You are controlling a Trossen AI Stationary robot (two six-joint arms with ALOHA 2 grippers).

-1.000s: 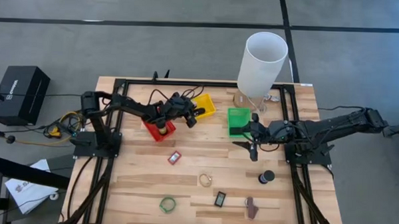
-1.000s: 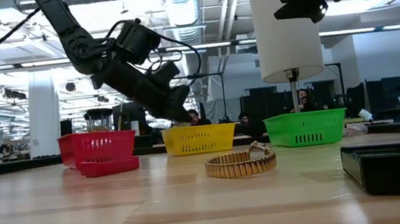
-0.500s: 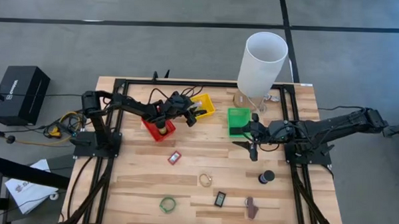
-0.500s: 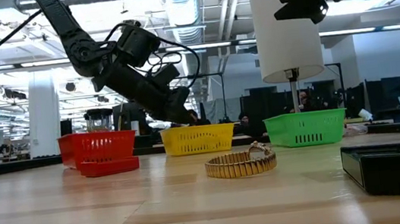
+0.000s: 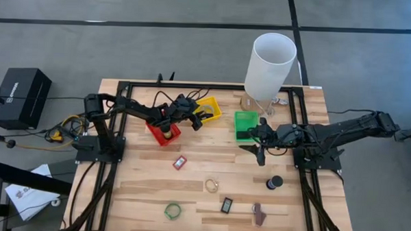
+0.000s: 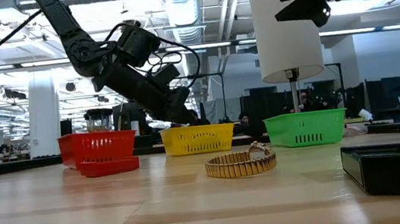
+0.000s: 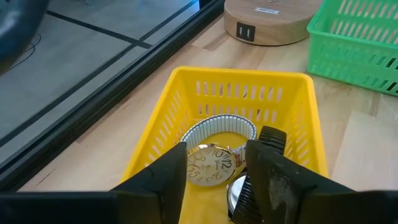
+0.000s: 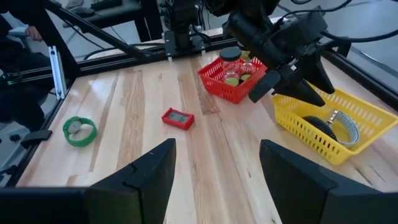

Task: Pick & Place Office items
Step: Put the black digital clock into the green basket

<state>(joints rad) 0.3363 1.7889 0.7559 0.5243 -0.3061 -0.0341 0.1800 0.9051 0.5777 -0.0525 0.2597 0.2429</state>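
My left gripper (image 5: 202, 118) hangs open just above the yellow bin (image 7: 242, 76). In the bin lie a silver watch (image 7: 208, 165) and a watch with a black strap (image 7: 272, 139), both below the fingers and untouched. My right gripper (image 5: 251, 140) hovers open beside the green bin (image 5: 245, 121) with nothing between its fingers. On the table lie a red block (image 5: 180, 162), a gold watch band (image 5: 211, 186), a green ring (image 5: 173, 211), a dark rectangular piece (image 5: 227, 205), a brown clip (image 5: 258, 212) and a small bottle with a black lid (image 5: 275, 182).
The red bin (image 5: 162, 133) with a jar in it stands left of the yellow one. A tall white cylinder (image 5: 270, 63) on a wooden base rises behind the green bin. A black frame runs along the table's edges. Bare wood lies between the bins and the loose items.
My left gripper has opened above the yellow bin while staying in place. My right gripper has rolled a little about its own axis and stays open.
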